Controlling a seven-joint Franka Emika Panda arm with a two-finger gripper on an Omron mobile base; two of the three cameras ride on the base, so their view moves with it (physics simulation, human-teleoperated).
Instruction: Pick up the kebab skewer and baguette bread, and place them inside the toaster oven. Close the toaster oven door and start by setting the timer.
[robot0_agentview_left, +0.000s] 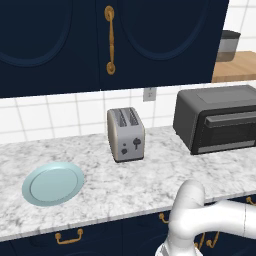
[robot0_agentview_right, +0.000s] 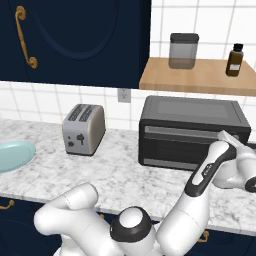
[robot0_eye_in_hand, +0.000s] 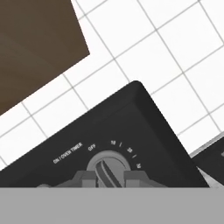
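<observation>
While door (robot0_agentview_right: 192, 141) closed, gripper (robot0_eye_in_hand: 108, 176) clamps timer knob (robot0_eye_in_hand: 108, 167).

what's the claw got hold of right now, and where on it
The claw is shut on the timer knob of the toaster oven, its fingertips pinching the knob's sides.

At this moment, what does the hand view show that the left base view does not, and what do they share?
Hand view alone: the timer knob with its "ON / OVEN TIMER" and "OFF" markings, and the claw shut on that knob. Left base view alone: the silver toaster, the light blue plate on the marble counter, and the toaster oven door, closed. Both show the toaster oven and the white tiled wall.
</observation>
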